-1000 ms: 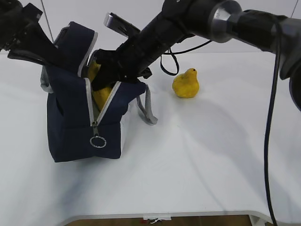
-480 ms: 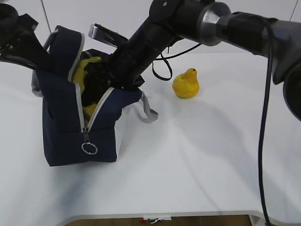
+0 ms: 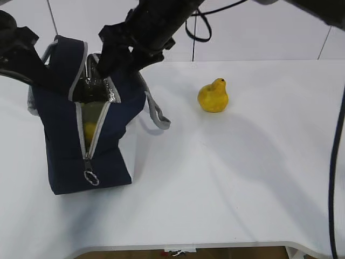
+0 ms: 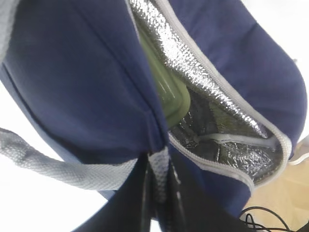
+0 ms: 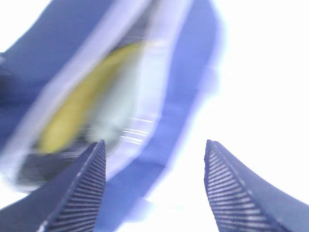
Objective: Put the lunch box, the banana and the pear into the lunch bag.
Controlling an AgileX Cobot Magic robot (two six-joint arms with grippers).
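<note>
Right claw (image 5: 154, 188) gapes empty above the lunch bag (image 3: 59, 140); left claw (image 4: 157, 193) pinches its grey handle (image 4: 58, 166); banana (image 5: 79, 108) inside.

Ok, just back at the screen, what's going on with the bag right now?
The left gripper is pinching the bag at its rim by a handle, holding the mouth open. The banana and the lunch box are inside. The right gripper is above the opening, jaws apart and empty. The pear sits on the table, not yet packed.
</note>
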